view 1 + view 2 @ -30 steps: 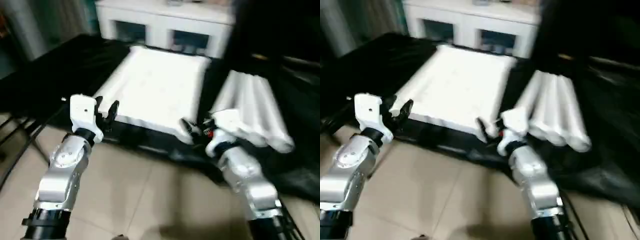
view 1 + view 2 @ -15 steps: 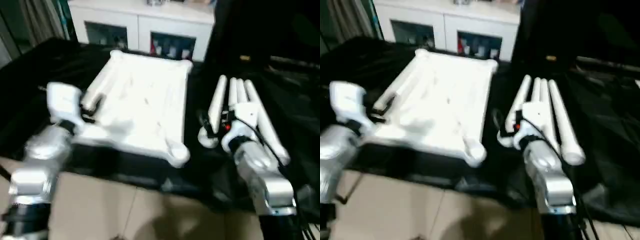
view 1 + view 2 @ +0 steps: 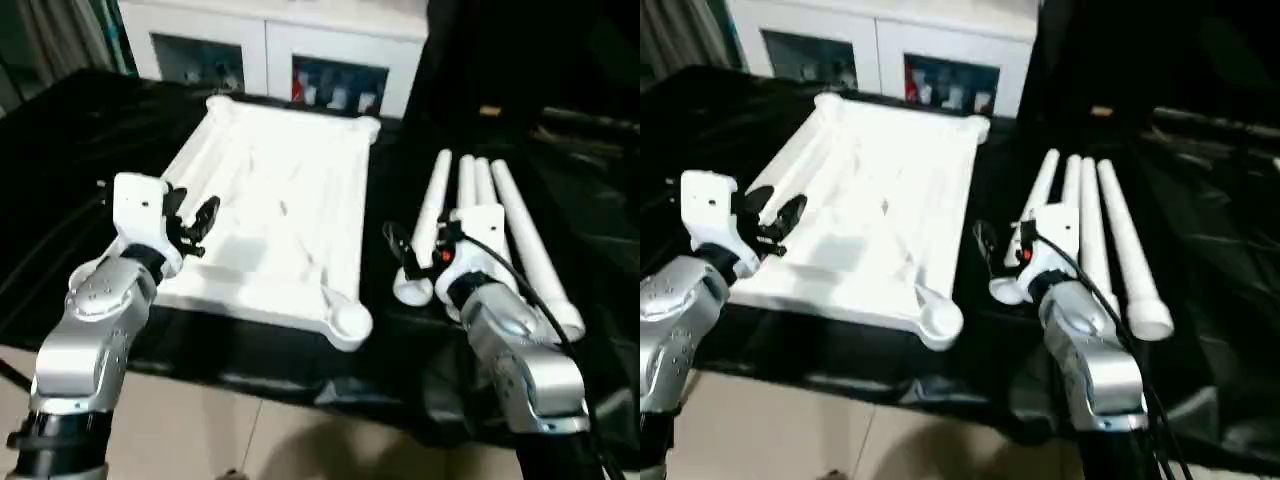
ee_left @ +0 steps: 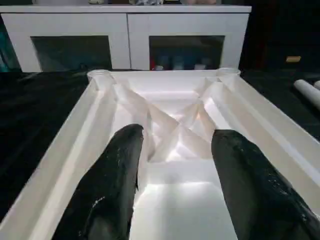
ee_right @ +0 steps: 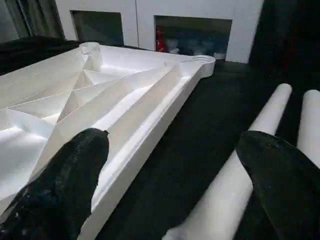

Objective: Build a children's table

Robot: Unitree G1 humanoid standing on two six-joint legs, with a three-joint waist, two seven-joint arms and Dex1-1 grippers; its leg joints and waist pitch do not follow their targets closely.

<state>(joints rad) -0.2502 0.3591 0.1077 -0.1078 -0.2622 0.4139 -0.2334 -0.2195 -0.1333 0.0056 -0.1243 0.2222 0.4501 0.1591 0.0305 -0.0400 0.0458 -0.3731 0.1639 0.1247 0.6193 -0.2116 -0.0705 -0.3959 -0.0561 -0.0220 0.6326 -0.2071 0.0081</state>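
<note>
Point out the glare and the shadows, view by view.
Left eye view: the table top glares white, its ribs washed out; the black cloth swallows detail. Left wrist view: a bright patch on the top's near end, ribs shaded grey beyond. Right wrist view: the ribs cast soft shadows; the legs stand bright against the dark cloth.

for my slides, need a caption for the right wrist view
Open right end effector between upturned table top and nearest leg.

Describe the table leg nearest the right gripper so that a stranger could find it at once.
On the black cloth, four white legs lie side by side, right of the upturned tabletop. The one meant is nearest the tabletop, with its wide open end beside the right gripper.
</note>
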